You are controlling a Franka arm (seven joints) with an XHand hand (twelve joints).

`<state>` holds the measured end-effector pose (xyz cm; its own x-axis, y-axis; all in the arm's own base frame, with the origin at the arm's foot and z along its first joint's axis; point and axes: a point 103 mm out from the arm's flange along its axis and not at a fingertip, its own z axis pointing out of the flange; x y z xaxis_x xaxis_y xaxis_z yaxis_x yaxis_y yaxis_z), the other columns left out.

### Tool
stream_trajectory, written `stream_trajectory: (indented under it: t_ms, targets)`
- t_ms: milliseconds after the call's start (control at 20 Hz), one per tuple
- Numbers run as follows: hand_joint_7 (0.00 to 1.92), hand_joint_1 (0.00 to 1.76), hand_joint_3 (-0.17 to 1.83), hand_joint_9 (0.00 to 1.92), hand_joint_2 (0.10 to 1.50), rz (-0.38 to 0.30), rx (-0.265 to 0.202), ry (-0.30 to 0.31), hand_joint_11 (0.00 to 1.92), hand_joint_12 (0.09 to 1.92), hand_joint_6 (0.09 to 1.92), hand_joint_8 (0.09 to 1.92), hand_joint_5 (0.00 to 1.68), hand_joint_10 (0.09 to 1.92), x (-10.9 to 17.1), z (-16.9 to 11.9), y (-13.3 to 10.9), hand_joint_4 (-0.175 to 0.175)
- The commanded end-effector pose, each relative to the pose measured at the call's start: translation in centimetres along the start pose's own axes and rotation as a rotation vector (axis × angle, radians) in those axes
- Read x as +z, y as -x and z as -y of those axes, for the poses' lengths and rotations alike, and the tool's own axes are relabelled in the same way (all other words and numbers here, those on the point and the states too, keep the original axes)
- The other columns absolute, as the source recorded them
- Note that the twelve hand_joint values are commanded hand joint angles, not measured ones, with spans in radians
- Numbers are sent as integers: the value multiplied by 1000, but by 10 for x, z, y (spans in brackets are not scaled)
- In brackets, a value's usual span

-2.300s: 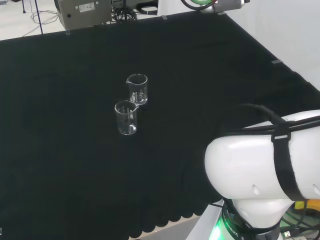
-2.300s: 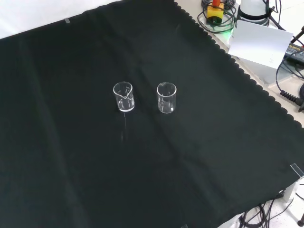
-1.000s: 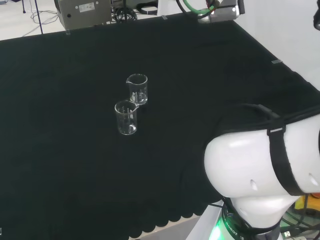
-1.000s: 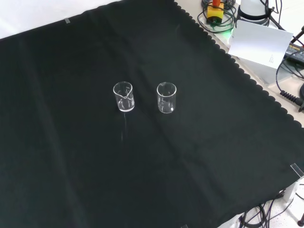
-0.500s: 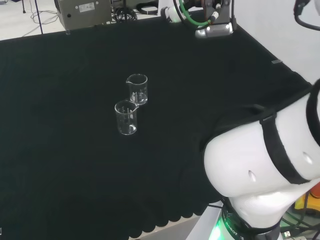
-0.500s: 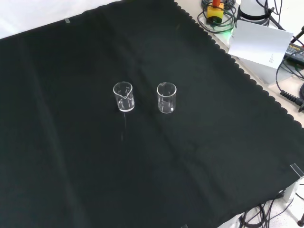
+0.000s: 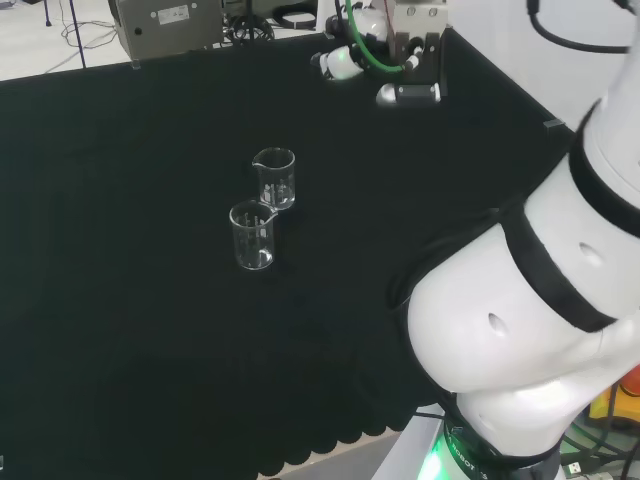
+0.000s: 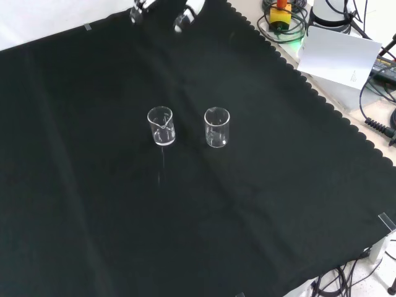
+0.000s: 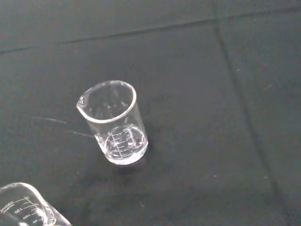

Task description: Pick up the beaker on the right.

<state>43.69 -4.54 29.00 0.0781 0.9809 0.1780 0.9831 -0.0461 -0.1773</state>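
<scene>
Hand (image 8: 185, 13) of mine hangs empty with relaxed fingers over the far counter (image 8: 278, 204), well apart from the right beaker (image 8: 216, 127) standing beside the other beaker (image 8: 161, 125); next I should reach down and curl around it.

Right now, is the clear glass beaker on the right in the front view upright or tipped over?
Upright. The clear glass beaker stands on its base on the black cloth, rim up, apart from the other beaker.

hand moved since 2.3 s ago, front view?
Yes. The hand has come in at the top edge, its fingertips well away from the two beakers, which stayed put on the cloth.
</scene>
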Motion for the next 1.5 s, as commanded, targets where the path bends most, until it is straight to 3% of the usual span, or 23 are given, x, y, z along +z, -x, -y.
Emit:
stream_trajectory:
  t_ms: [50, 400, 800, 1000, 1500]
  targets:
    - [6, 403, 234, 155, 1094, -115, -72, 27, 0, 1317, 87, 513, 278, 717, 46, -57, 6, -28]
    - [5, 403, 238, 156, 1092, -222, -137, 11, 0, 1318, 87, 517, 278, 716, 90, -76, 3, -28]
    - [3, 403, 243, 156, 1089, -257, -200, -41, 0, 1318, 87, 521, 279, 715, 126, -95, 6, -28]
    - [2, 403, 246, 156, 1088, -262, -266, -92, 0, 1319, 87, 523, 279, 715, 139, -101, 14, -28]
    - [0, 403, 252, 157, 1085, -290, -329, -156, 0, 1319, 87, 527, 279, 714, 165, -105, 21, -28]
